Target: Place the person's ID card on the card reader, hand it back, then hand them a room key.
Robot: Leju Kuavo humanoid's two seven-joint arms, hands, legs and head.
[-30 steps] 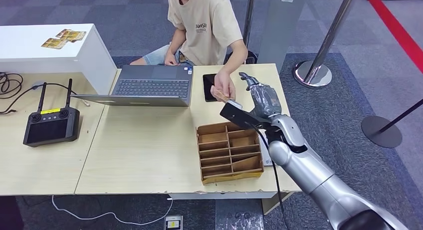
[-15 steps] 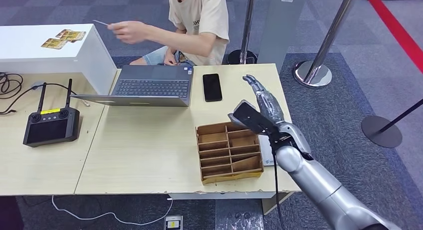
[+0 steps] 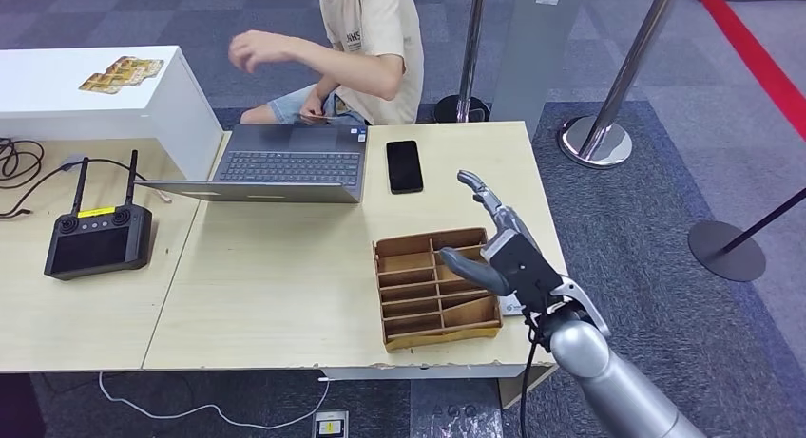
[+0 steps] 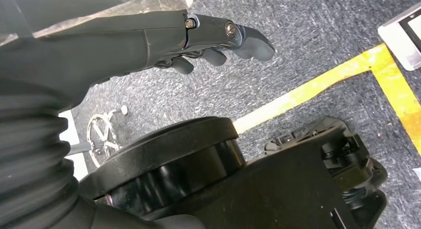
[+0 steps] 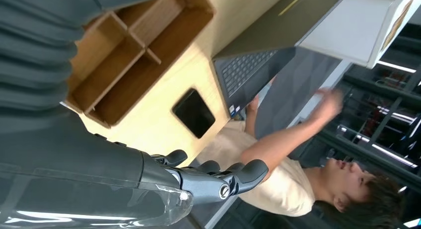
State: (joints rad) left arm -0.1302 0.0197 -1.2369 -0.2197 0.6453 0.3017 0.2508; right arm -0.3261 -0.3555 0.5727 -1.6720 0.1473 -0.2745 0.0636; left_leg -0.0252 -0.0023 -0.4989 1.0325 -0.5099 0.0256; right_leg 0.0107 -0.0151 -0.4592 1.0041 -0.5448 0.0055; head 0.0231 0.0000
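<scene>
My right hand (image 3: 499, 246) hovers open and holds nothing, above the right end of the wooden divider tray (image 3: 418, 291); the right wrist view shows its fingers (image 5: 218, 182) spread and bare. A corner of the flat white card reader (image 3: 513, 308) peeks out beside the tray, under my wrist. The person (image 3: 371, 39) sits behind the table with one arm (image 3: 285, 53) raised toward the white box (image 3: 105, 101); I cannot make out a card in that hand. Several yellowish cards (image 3: 119, 72) lie on the white box. My left hand (image 4: 218, 40) hangs by the floor, loosely open, with nothing in it.
A black phone (image 3: 404, 165) lies on the table (image 3: 285, 286) beyond the tray, with an open laptop (image 3: 285, 162) to its left. A black remote controller (image 3: 95, 238) and cables sit on the left table. Metal stanchion posts (image 3: 599, 134) stand to the right.
The person took the card from my right hand and swung that arm toward the white box. My right hand drew back from near the phone to over the tray.
</scene>
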